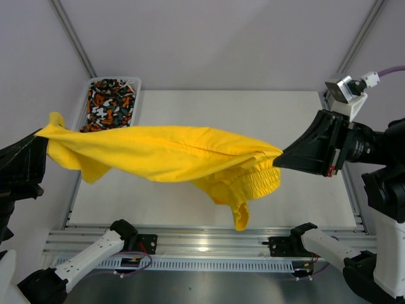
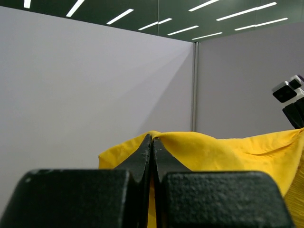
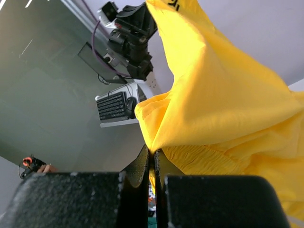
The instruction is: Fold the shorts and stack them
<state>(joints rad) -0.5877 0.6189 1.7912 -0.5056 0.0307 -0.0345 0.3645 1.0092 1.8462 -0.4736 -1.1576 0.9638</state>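
Note:
The yellow shorts (image 1: 171, 151) hang stretched in the air above the table, held between both arms. My left gripper (image 1: 43, 134) is shut on their left end; in the left wrist view the fabric (image 2: 228, 152) is pinched at the gripper (image 2: 152, 138). My right gripper (image 1: 280, 158) is shut on the right end by the gathered waistband (image 1: 261, 180); the right wrist view shows the cloth (image 3: 223, 104) clamped at the gripper (image 3: 152, 153). The patterned shorts (image 1: 111, 103) lie in the white mesh basket (image 1: 135, 83) at the far left.
The white table (image 1: 304, 120) lies below the hanging cloth. A metal rail (image 1: 209, 240) runs along the near edge by the arm bases. Grey walls enclose the cell; a camera (image 1: 345, 88) sits at the far right.

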